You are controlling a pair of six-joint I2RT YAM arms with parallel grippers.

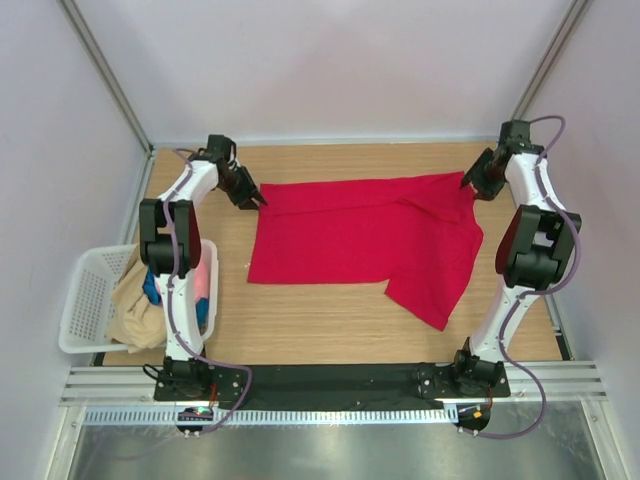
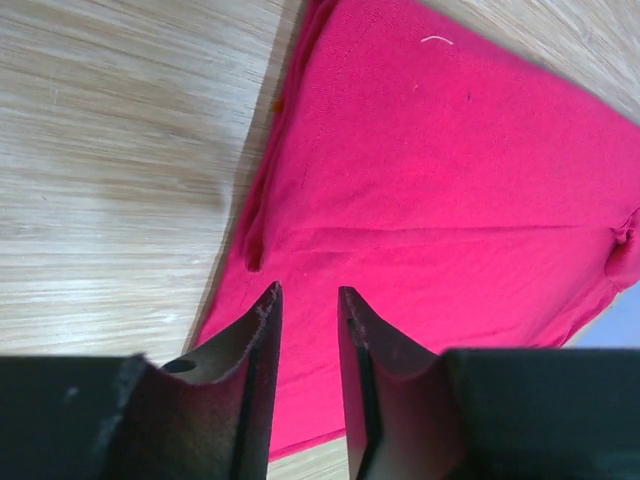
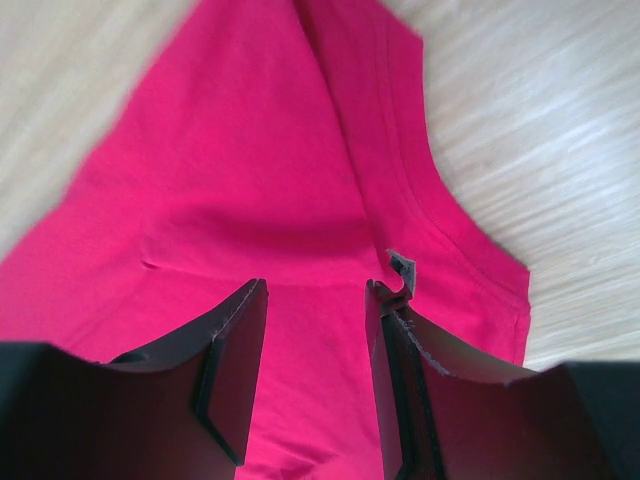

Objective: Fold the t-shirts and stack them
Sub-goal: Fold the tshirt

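A bright red t-shirt (image 1: pixel 360 235) lies partly folded on the wooden table, one flap hanging toward the front right. My left gripper (image 1: pixel 256 199) hovers at its far left corner, jaws open with nothing between them; in the left wrist view the red t-shirt (image 2: pixel 450 200) lies below the left gripper (image 2: pixel 310 292). My right gripper (image 1: pixel 470 182) is at the far right corner, open and empty above the red t-shirt (image 3: pixel 260 170), as the right wrist view of the right gripper (image 3: pixel 315 288) shows. More t-shirts (image 1: pixel 140 300), beige, blue and pink, are bunched in the basket.
A white mesh basket (image 1: pixel 85 300) stands at the table's left edge beside the left arm. Bare wood (image 1: pixel 330 330) runs along the front of the shirt. Metal frame posts rise at both far corners.
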